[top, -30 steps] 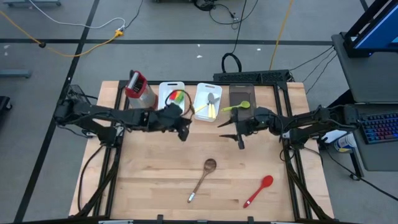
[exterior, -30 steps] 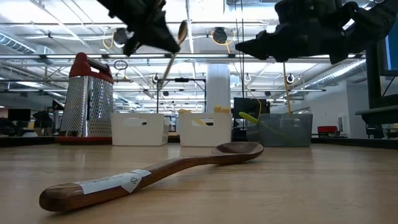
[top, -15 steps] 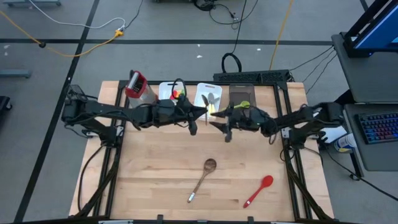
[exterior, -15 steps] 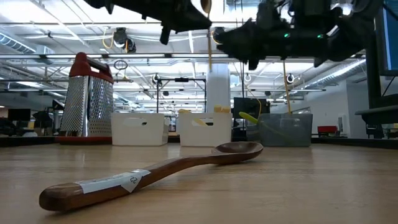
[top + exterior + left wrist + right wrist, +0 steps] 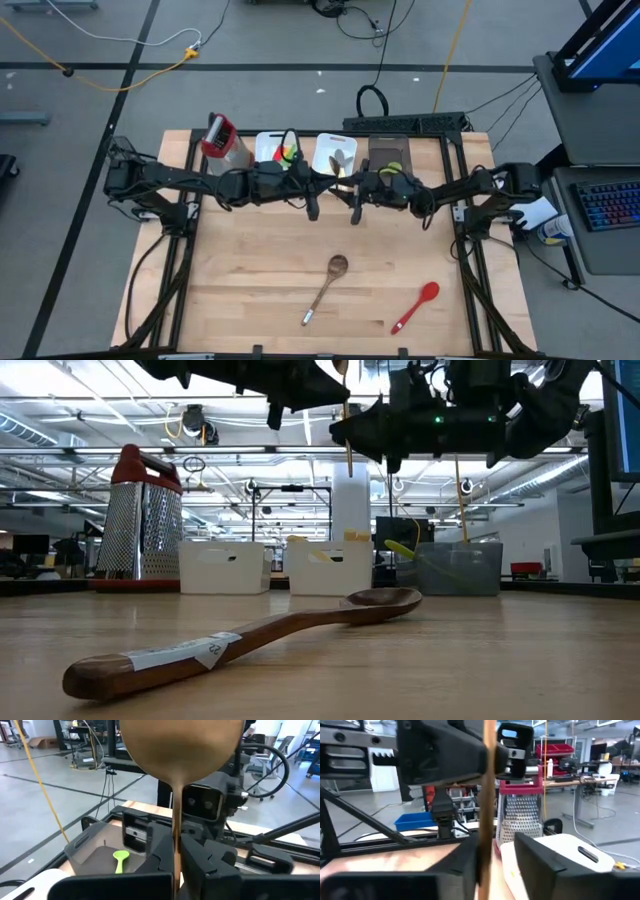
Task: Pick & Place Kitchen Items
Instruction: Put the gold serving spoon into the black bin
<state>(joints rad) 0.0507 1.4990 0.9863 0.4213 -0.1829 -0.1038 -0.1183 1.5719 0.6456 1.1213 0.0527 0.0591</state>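
Observation:
The gold ladle stands upright in the air over the table's middle, bowl up, its thin handle hanging down. My left gripper is shut on that handle. My right gripper faces it from the right, open, with one finger on each side of the handle, a little lower than the left gripper's hold. A brown wooden spoon and a red spoon lie flat on the table near its front. My left gripper pinches the ladle's handle between its two fingers, below the bowl. The fingers come level from the table's left and lie across the handle. The ladle is lifted clear and upright, and the handle's free end hangs below the fingers.
Along the far edge stand a steel grater with a red top, two white bins with small utensils and coloured pieces, and a grey bin holding a green spatula. Bare wood lies between the arms and the spoons.
My left gripper has carried the ladle toward the table's right and rolled, so the ladle went from tilted to upright. My right gripper has moved toward the table's left up to the handle, has rolled, and its fingers have drawn closer together.

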